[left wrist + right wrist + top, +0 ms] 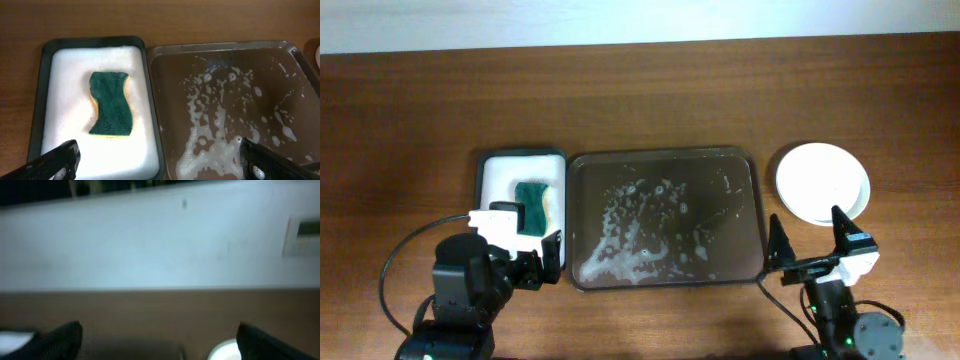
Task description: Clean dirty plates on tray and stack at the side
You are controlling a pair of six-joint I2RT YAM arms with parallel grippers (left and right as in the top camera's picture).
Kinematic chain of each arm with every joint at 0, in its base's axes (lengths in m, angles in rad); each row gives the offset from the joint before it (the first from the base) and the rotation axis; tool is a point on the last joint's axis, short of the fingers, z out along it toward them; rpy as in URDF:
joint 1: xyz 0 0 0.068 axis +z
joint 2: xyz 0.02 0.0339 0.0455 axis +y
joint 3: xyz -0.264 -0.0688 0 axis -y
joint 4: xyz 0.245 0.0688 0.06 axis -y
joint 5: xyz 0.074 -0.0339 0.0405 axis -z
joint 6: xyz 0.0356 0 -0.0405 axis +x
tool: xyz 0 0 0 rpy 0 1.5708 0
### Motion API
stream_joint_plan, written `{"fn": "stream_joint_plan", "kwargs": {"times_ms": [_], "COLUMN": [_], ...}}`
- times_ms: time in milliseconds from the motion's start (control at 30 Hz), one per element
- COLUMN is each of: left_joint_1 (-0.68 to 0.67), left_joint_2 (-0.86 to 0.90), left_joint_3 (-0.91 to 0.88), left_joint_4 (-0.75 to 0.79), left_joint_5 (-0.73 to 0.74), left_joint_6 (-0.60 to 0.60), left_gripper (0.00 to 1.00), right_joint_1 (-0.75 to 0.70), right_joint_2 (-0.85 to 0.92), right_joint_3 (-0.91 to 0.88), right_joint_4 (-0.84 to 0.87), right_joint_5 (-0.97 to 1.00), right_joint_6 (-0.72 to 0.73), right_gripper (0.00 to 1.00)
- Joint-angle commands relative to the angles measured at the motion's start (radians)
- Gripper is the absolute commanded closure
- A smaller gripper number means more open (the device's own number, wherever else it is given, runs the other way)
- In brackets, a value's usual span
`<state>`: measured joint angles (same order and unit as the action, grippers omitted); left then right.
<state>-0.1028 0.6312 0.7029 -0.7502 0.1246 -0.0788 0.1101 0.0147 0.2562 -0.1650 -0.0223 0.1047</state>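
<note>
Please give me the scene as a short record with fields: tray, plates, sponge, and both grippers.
tray: holds no plates, only foam
plates: right of the tray, off it; white one on top, looks clean; count not clear
sponge: green, lying in the small tray left of the tray
left gripper: open, empty, by the small tray
right gripper: open, empty, by the plates

Even bright light — right-wrist view blurred

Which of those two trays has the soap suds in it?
Both. The larger dark brown tray in the middle is streaked with white suds. The smaller tray on its left is filled with white foam, with a green sponge on it.
</note>
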Motion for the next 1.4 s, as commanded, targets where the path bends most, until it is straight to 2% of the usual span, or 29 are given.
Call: {"fn": "stream_joint_plan", "kwargs": {"times_ms": [0, 100, 300, 1200, 1367], "left_joint_1": [-0.002, -0.002, -0.002, -0.002, 0.003], "left_joint_2": [-0.003, -0.003, -0.003, -0.003, -0.071], "left_joint_3": [-0.004, -0.004, -0.004, -0.004, -0.021], "left_joint_4": [0.005, 0.005, 0.005, 0.005, -0.023], "left_joint_5": [0.01, 0.01, 0.01, 0.01, -0.027], "left_joint_6": [-0.002, -0.003, -0.003, -0.003, 0.004], "left_gripper": [0.01, 0.0, 0.01, 0.01, 0.01], "right_joint_1": [-0.008, -0.008, -0.008, -0.026, -0.026], "right_joint_2": [-0.011, -0.011, -0.011, -0.011, -0.011], "right_joint_3": [-0.14, -0.254, -0.251, -0.251, -0.251], "right_joint_4": [0.163, 0.29, 0.089, 0.091, 0.091], "right_joint_5": [0.012, 0.006, -0.041, -0.044, -0.045], "right_joint_6": [0.004, 0.005, -0.076, -0.074, -0.074], "right_gripper": [0.01, 0.01, 0.01, 0.01, 0.01]}}
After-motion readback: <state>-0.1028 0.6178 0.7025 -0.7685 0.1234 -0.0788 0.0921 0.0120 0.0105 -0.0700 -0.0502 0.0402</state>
